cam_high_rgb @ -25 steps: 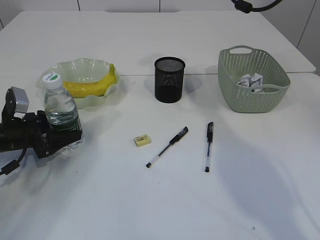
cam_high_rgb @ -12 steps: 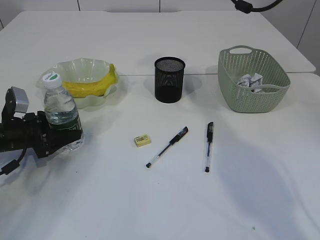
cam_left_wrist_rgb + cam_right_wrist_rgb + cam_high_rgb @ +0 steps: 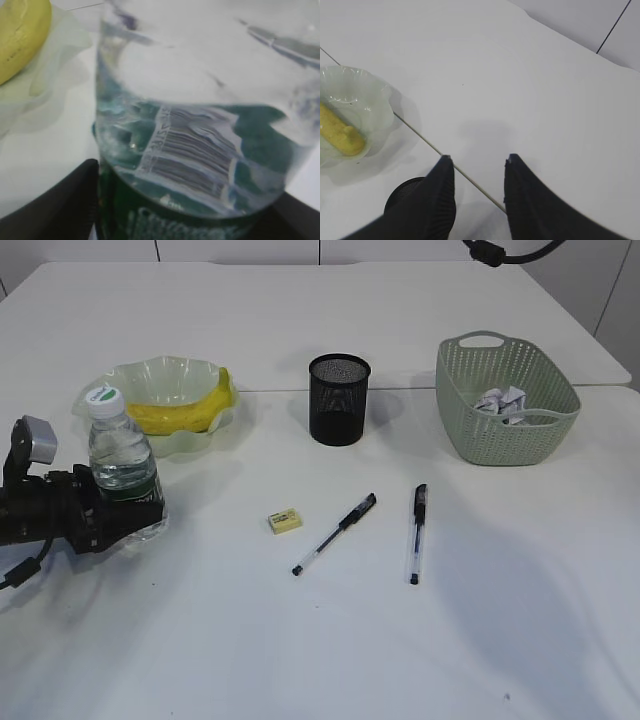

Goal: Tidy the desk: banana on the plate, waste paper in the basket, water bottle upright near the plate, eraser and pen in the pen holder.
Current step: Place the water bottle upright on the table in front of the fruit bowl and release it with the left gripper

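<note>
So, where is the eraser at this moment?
In the exterior view the eraser lies flat on the table, a little left of centre, just left of the nearer pen and in front of the black pen holder.

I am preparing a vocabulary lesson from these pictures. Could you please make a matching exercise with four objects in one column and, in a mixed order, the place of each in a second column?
Objects:
1. banana
2. waste paper
3. water bottle
4. eraser

Places:
A. in the green basket
B. loose on the table, left of the two pens
C. on the plate
D. upright between the left gripper fingers

Pairs: 1-C, 2-A, 3-D, 4-B
</note>
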Robot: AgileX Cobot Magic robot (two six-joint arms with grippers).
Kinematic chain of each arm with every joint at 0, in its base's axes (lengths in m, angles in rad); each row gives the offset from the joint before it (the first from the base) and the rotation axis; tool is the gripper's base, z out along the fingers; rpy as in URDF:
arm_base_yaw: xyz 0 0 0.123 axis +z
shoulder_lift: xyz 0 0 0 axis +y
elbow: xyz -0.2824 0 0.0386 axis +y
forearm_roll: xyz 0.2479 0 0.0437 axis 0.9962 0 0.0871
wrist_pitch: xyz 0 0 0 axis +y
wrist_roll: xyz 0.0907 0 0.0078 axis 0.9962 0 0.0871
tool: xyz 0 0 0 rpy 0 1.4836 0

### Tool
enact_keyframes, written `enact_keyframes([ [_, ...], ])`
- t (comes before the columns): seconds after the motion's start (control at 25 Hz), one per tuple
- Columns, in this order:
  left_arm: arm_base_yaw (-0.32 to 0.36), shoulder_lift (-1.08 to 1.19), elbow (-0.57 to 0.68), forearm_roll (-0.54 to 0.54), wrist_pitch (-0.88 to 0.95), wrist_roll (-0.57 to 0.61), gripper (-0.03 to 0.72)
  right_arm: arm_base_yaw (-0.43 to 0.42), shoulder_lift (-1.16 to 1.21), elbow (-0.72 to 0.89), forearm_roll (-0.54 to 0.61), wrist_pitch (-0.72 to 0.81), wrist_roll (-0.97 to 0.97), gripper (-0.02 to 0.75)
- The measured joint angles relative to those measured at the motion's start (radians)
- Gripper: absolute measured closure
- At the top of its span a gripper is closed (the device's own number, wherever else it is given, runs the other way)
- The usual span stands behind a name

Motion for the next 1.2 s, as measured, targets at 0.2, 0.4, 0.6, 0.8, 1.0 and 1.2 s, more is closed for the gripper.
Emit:
enact_keyframes([
  [0.2,0.0,-0.025,0.0,0.007,-0.003,-0.002,0.123,0.0,0.0,0.0,0.0,-0.002,-0.001,0.477],
  [0.4,-0.007,-0.063,0.0,0.014,-0.003,-0.014,0.123,0.0,0.0,0.0,0.0,-0.002,-0.002,0.477],
  [0.6,-0.026,-0.09,0.0,0.014,-0.003,-0.054,0.113,0.0,0.0,0.0,0.0,-0.002,-0.002,0.477],
  [0.8,-0.038,-0.117,0.0,0.014,-0.005,-0.071,0.112,0.0,0.0,0.0,0.0,-0.002,-0.002,0.477],
  [1.0,-0.038,-0.157,0.002,0.014,-0.005,-0.073,0.11,0.0,0.0,0.0,0.0,-0.002,-0.003,0.477],
  [1.2,-0.038,-0.206,0.002,0.014,-0.005,-0.082,0.108,0.0,0.0,0.0,0.0,-0.004,-0.003,0.477],
])
